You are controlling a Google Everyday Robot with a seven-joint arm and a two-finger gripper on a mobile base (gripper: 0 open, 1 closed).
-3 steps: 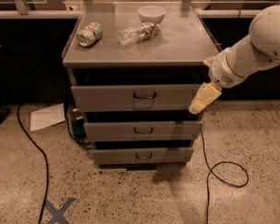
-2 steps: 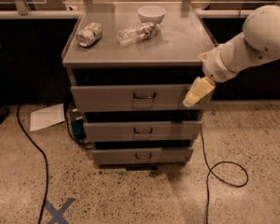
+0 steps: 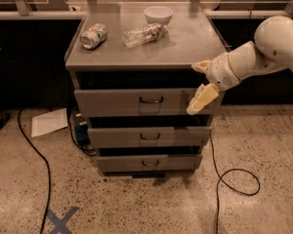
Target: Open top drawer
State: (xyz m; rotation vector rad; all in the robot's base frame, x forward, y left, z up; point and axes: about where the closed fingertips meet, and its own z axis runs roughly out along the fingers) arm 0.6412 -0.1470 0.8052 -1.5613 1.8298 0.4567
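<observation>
The top drawer (image 3: 112, 103) is the tallest grey front of three in a metal cabinet, with a small dark loop handle (image 3: 151, 100) at its centre. A dark gap shows above its front. My gripper (image 3: 198, 85), cream-coloured on a white arm coming in from the right, is in front of the drawer's right end, well to the right of the handle. Its fingers stand apart, one fingertip (image 3: 200, 65) near the cabinet top's edge and the other (image 3: 201, 100) over the drawer front. It holds nothing.
Two shallower drawers (image 3: 149, 137) sit below. On the cabinet top (image 3: 185, 43) lie a crushed can (image 3: 93, 36), a clear plastic bottle (image 3: 143, 34) and a white bowl (image 3: 158, 14). Cables (image 3: 234, 179) run over the floor on both sides; a sheet of paper (image 3: 49, 122) lies at the left.
My gripper has moved left and a little up, from beside the cabinet's right edge to in front of the top drawer's right end. The drawers have not moved.
</observation>
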